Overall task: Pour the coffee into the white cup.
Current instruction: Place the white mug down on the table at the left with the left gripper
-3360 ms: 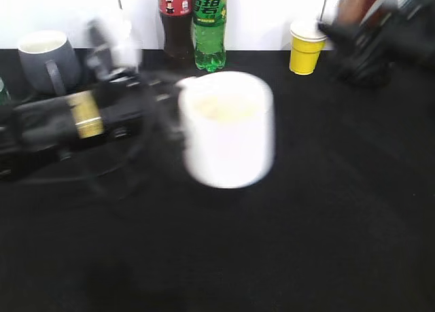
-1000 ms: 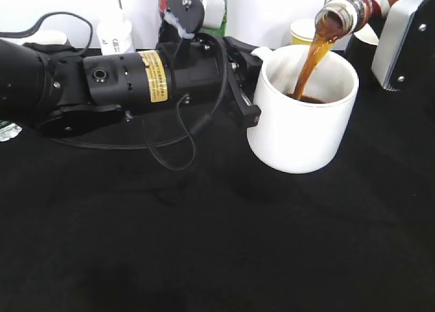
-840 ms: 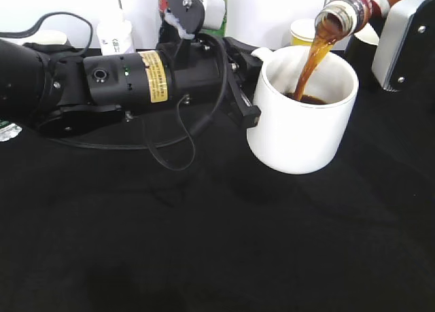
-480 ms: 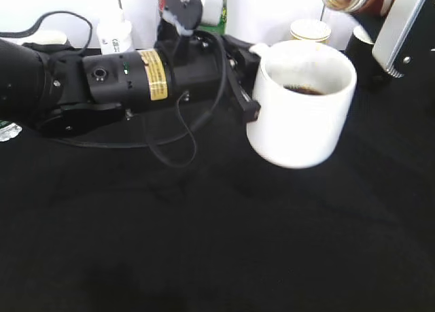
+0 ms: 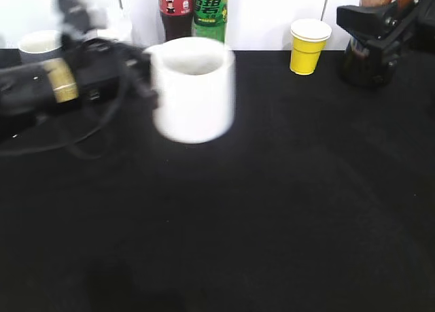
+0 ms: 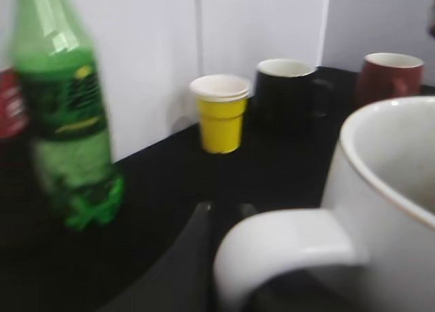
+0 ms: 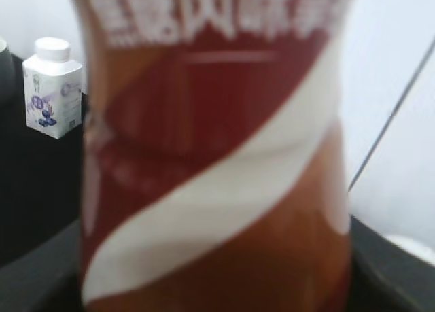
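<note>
Black table (image 5: pixel 272 223) broadly bare in front, left hand (image 5: pixel 139 71) clamped on white cup (image 5: pixel 194 88), right hand (image 5: pixel 380 16) on coffee bottle (image 7: pixel 217 156).

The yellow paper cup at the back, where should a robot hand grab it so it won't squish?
Grip the yellow paper cup around its side wall, a little below the white rim, probably coming in from the front, where the black table looks open. It stands upright and narrows toward the bottom, so the wider top should keep it from slipping. Squeeze gently, since paper walls dent.
</note>
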`<state>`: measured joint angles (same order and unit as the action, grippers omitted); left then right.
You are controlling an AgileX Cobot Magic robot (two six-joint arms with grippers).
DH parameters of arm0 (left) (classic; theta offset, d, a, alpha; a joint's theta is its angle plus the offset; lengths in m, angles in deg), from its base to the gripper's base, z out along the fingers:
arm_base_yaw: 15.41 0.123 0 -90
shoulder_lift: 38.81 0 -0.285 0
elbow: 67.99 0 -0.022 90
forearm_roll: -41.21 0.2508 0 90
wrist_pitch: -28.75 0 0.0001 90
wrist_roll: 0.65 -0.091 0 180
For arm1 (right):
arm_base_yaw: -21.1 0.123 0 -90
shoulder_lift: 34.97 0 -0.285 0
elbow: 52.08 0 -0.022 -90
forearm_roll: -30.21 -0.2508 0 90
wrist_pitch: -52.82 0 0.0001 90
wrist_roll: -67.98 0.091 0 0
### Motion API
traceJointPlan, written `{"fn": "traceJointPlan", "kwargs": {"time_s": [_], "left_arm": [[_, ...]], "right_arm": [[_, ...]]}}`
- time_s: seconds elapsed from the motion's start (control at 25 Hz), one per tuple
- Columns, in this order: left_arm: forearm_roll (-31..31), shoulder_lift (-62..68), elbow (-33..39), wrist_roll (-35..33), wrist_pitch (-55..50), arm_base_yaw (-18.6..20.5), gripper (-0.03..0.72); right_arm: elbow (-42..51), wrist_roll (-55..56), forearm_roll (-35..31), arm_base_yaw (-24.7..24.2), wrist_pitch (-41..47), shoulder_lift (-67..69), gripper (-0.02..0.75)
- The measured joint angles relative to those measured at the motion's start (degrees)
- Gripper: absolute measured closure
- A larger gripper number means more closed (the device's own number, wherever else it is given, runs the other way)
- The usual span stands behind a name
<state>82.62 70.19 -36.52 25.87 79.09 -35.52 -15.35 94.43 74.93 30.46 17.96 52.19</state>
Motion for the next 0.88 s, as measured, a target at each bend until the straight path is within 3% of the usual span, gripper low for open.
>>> {"fn": "traceJointPlan", "kwargs": {"time_s": [0.08,0.32,0.56,0.8,0.88], "left_arm": [[-1.4,0.0,2.4,-3.4,0.8,2.5,0.632],[-19.7,0.1,7.8,-19.5,1.8,3.3,0.632],[-34.9,12.1,7.8,-22.8,14.5,3.3,0.632],[-37.2,16.8,6.9,-23.0,17.2,3.4,0.633],[-37.2,16.8,6.8,-22.8,17.3,3.4,0.581]], "right_arm": [[0.0,0.4,-0.1,0.0,0.2,0.8,0.223],[0.0,0.6,-0.1,0.0,0.4,3.6,0.223],[0.0,0.7,-0.2,0.0,0.4,3.6,0.223],[0.0,0.8,-0.6,0.0,0.4,3.6,0.224],[0.0,0.8,-0.7,0.0,0.4,3.6,0.224]]}}
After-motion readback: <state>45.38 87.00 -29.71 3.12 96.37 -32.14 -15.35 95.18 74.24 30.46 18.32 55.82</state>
